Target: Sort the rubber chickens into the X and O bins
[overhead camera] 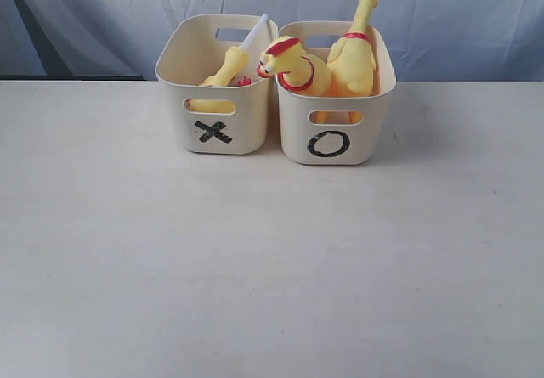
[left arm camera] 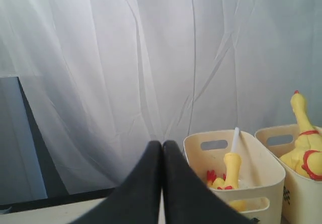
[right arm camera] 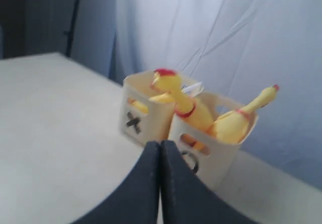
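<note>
Two cream bins stand side by side at the back of the table. The X bin [overhead camera: 216, 98] on the left holds a small slim chicken [overhead camera: 228, 65] with a whitish tube end. The O bin [overhead camera: 336, 127] on the right holds two large yellow chickens: one [overhead camera: 293, 65] with its red-combed head over the rim, another [overhead camera: 357, 42] with its neck pointing up. Neither arm shows in the exterior view. My left gripper [left arm camera: 162, 144] is shut and empty, high above the table. My right gripper [right arm camera: 160, 144] is shut and empty, in front of the O bin [right arm camera: 211, 158].
A pale wrinkled curtain [overhead camera: 127, 13] hangs behind the bins. The cream tabletop [overhead camera: 255, 267] stretches wide in front of them. A dark panel [left arm camera: 20, 143] stands at the back left.
</note>
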